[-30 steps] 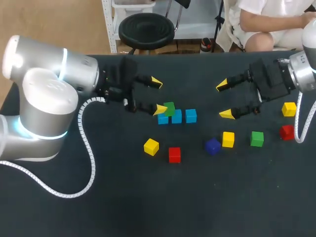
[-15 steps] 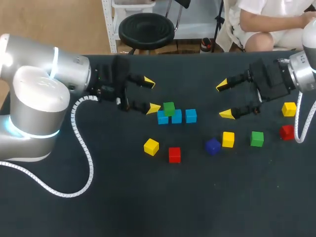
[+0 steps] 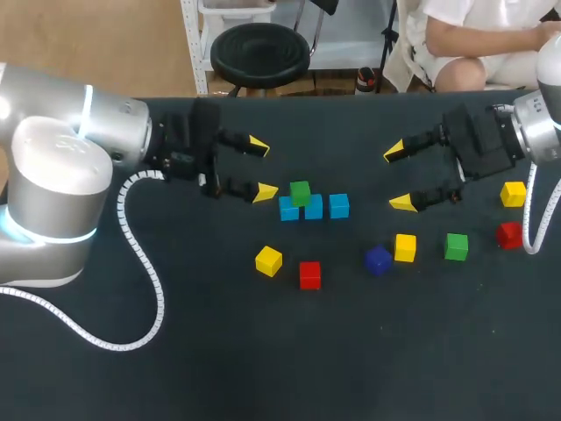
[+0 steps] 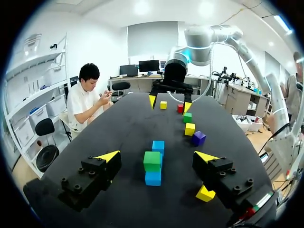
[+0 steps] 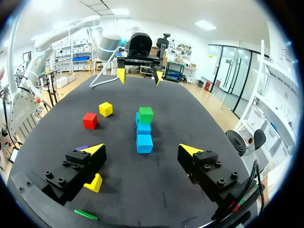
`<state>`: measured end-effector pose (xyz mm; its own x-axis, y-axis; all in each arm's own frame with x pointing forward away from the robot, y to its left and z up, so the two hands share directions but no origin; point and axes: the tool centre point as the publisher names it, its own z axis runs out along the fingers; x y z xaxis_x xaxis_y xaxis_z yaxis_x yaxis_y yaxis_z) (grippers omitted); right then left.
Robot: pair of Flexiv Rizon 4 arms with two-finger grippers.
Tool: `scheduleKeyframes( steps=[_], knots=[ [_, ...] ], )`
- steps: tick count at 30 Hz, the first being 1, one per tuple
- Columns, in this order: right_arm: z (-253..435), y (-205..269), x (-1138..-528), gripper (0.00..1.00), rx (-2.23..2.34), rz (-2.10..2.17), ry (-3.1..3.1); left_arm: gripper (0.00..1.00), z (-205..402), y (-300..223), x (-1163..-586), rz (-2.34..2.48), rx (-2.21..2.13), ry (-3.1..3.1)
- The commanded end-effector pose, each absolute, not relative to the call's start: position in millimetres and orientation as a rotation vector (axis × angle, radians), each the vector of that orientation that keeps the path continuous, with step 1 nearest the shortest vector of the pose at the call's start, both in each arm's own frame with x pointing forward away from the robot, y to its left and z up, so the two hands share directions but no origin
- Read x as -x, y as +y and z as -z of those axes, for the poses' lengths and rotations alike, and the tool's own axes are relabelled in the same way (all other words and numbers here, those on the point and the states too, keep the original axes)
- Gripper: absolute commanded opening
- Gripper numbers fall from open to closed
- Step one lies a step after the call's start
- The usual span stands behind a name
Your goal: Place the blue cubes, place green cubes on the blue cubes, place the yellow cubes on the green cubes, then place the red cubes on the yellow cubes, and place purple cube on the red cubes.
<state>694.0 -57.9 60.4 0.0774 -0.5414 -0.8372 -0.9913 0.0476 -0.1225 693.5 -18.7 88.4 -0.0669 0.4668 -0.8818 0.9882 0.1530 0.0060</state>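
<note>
No text, label, number or sign can be read on the cubes (image 3: 313, 207) or the table (image 3: 263, 368)

Cube (image 3: 300, 191) atop row (image 3: 338, 206) — left end

The table (image 3: 289, 368) is shown from above in the head view as a broad, flat surface covered in a dark, matte, near-black material. Its far edge is seen running straight across the view. In both wrist views the same dark top is seen stretching away lengthwise and narrowing toward its far end. The surface is lit evenly and diffusely from above, so that only soft, faint shadows are cast on it.
</note>
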Motion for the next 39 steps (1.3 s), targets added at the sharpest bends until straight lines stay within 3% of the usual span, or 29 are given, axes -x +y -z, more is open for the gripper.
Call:
scheduleKeyframes(
  steps=[1, 18, 39],
  knots=[
    [-68.3, -70.4, -681.1, 1.0, 1.584, -0.7, 1.61, 1.0, -88.3, -17.7, -692.7, 0.843, -1.418, 1.649],
    [-76.4, -132.4, -581.5, 1.0, 1.597, -0.564, 1.739, 1.0, -88.3, -17.7, -692.7, 0.843, -1.418, 1.649],
    [-47.4, -148.0, -605.6, 1.0, 1.645, -0.656, 1.591, 1.0, -88.3, -17.7, -692.7, 0.843, -1.418, 1.649]
  ],
)
